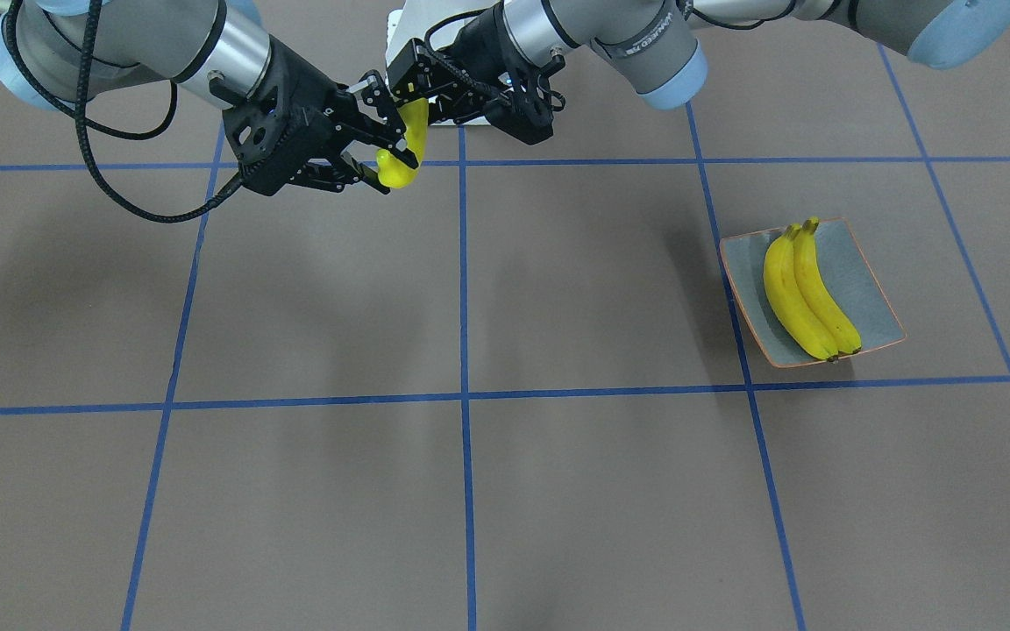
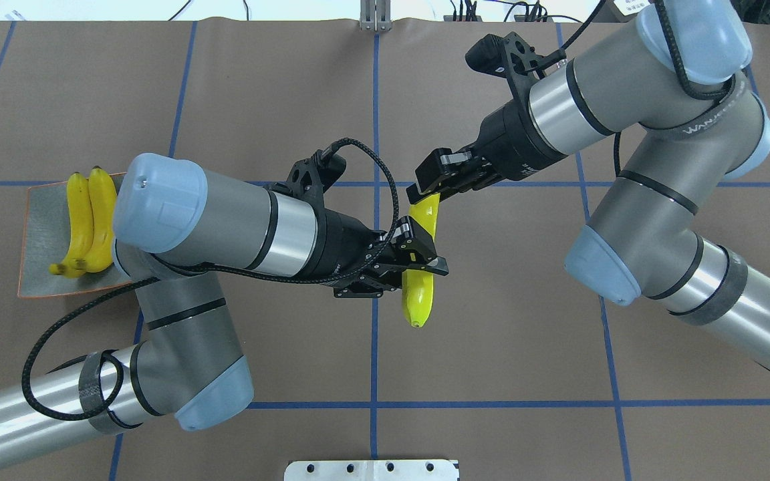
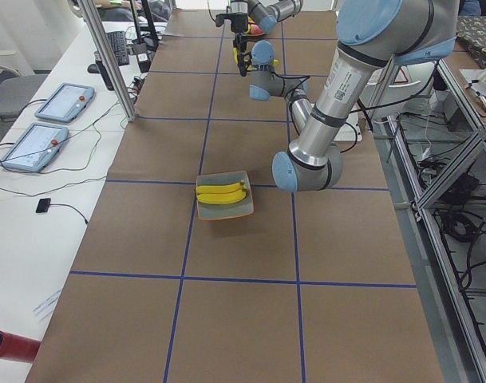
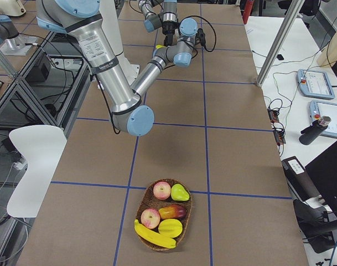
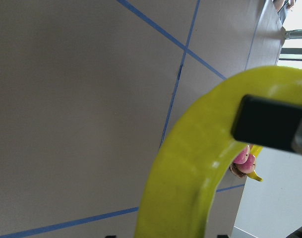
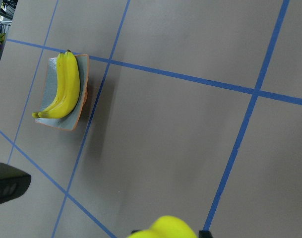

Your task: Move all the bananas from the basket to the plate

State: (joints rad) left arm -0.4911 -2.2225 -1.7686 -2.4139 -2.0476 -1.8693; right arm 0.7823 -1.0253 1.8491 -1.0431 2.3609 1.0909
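silver-grey tubular arms (image 2: 224,220), pale blue joint caps (image 2: 151,194), black braided cable (image 1: 163,219), black fingers (image 2: 428,266)

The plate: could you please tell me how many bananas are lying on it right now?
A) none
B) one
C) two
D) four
C: two bananas lie side by side on the plate, while a third banana is up in the right claw, away from the plate.
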